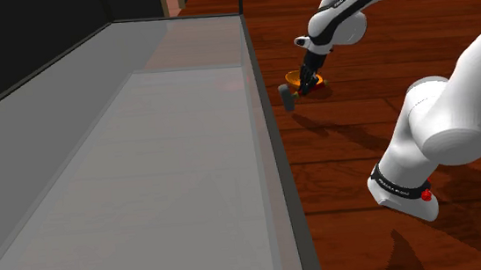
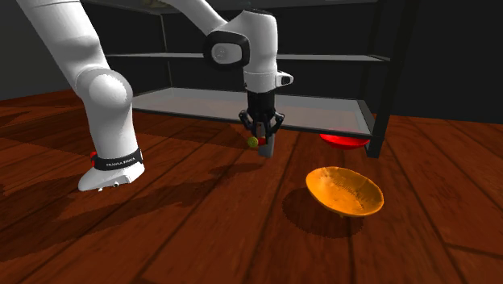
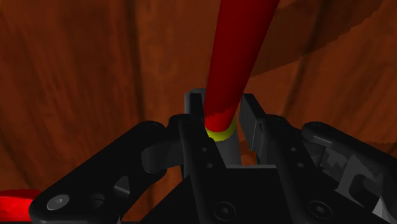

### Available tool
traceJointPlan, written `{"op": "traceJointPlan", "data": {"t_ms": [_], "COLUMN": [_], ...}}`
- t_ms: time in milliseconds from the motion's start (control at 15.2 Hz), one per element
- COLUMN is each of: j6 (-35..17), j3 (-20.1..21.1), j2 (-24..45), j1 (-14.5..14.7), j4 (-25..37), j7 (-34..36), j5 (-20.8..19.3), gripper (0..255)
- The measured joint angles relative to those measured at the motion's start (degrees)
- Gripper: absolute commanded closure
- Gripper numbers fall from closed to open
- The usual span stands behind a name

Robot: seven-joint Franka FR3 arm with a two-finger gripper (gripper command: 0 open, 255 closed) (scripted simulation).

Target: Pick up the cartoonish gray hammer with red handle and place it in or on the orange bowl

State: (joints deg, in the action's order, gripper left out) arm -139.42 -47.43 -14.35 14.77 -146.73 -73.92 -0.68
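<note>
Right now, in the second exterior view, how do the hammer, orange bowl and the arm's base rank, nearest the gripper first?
1. Hammer: clasped in the gripper.
2. Orange bowl: on the wood, view's right.
3. Arm's base: view's far left.

The hammer has a fat red handle, a yellow band where the handle meets a grey neck, and a blocky grey head. It hangs clasped in the black gripper, off the wooden floor. The orange bowl sits open side up on that floor, shallow and empty. It is near the hammer but apart from it.
</note>
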Motion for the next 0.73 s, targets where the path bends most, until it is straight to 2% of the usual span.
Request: {"op": "traceJointPlan", "data": {"t_ms": [594,726], "j6": [7.77,8.86], "j3": [3.64,2.33], "j2": [-5.81,-4.41], "j1": [-2.86,-2.33], "j4": [2.94,5.21], "j7": [4.38,2.75], "j5": [-4.44,-3.46], "gripper": [255,255]}}
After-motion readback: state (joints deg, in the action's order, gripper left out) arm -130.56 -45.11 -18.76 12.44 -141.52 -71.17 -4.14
